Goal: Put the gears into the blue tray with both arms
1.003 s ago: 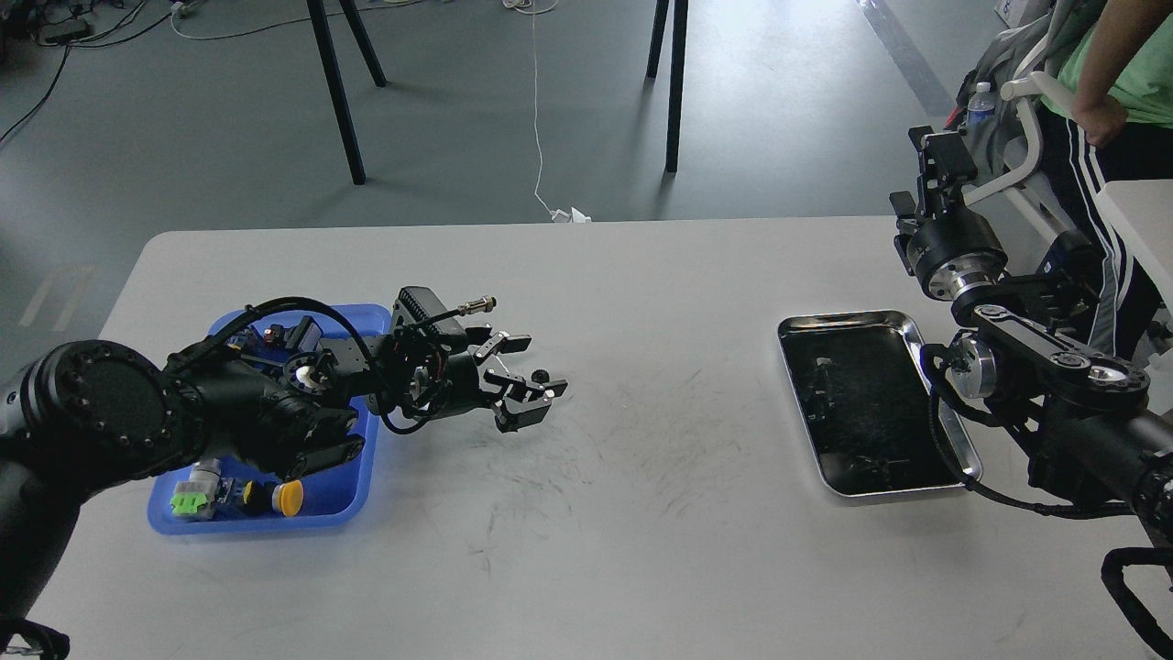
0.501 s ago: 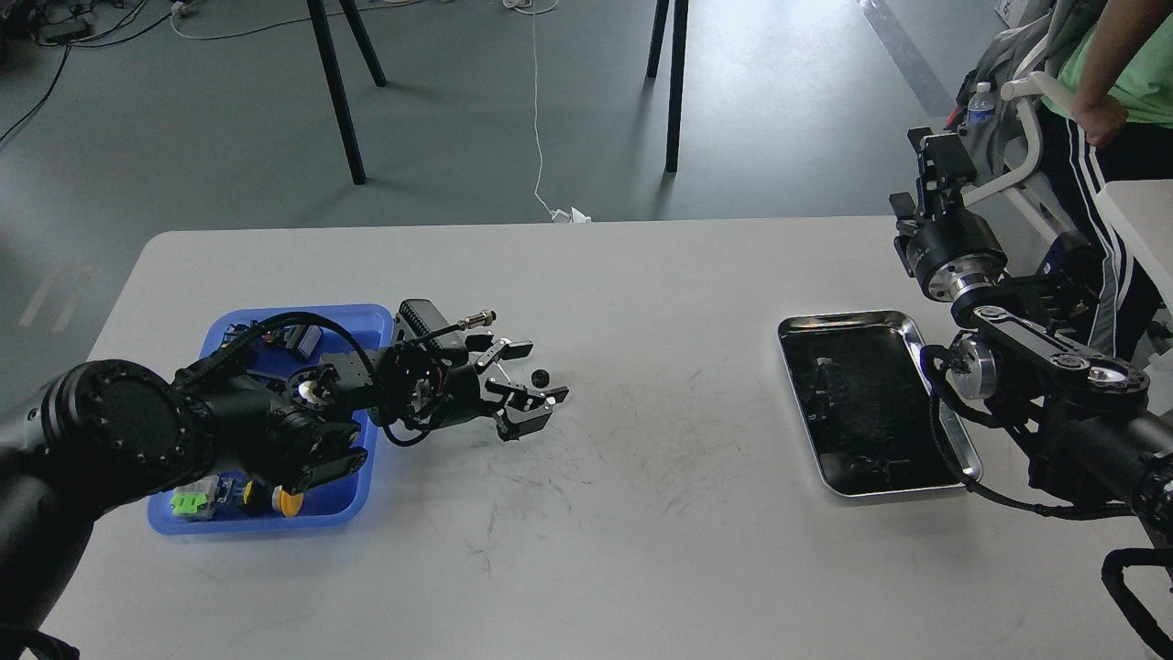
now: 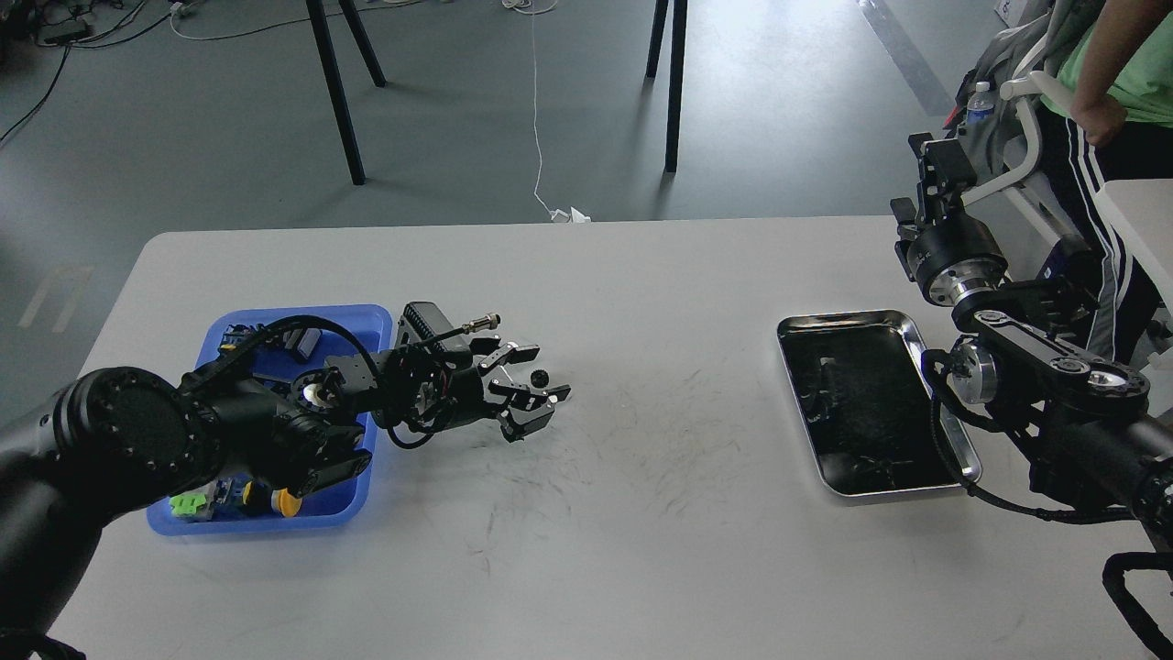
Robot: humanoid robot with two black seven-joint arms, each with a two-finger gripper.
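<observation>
One small black gear (image 3: 540,375) lies on the white table just right of the blue tray (image 3: 302,314). My left arm reaches over the tray, and its gripper (image 3: 539,373) is open, one finger (image 3: 519,351) behind the gear and the other in front of it. The gear sits in the gap, and no finger visibly touches it. My right gripper (image 3: 933,163) is held high at the far right, beyond the table edge and pointing away, so its fingers cannot be told apart. The left arm hides much of the blue tray's inside.
Colourful push-button switches (image 3: 238,498) lie in the blue tray's near end. A shiny metal tray with black lining (image 3: 843,318) sits at the right, beside my right arm. A person (image 3: 1113,101) stands at the far right. Dark scuff marks cover the table's middle.
My left arm has sunk lower toward the table and its fingers have drawn slightly closer around the gear. The gear and the right arm have stayed put.
</observation>
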